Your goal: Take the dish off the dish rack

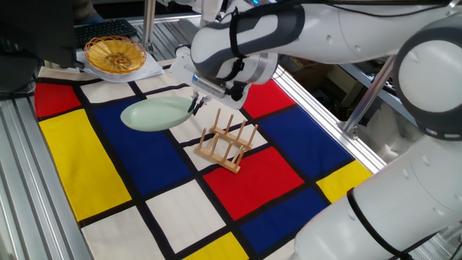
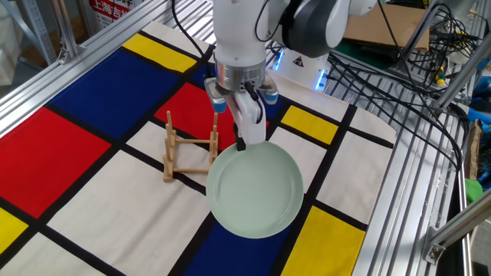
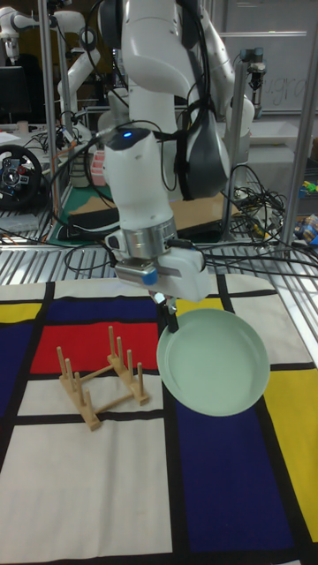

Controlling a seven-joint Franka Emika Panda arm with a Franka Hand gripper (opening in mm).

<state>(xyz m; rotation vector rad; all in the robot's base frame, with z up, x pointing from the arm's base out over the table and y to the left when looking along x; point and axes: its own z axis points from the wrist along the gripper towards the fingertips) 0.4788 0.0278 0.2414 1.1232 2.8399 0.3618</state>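
Arm [image 3: 141,168]: glossy white rounded shells, grey joint bands, blue status light, black cables. Gripper [image 2: 242,142]: white body, slim black fingers.

We see the dish rack [image 2: 189,149] standing empty just beside the dish [image 2: 255,192], its pegs the nearest obstacle. The yellow basket [image 1: 115,55] sits well apart at the cloth's far corner, with open cloth [image 1: 101,170] between.
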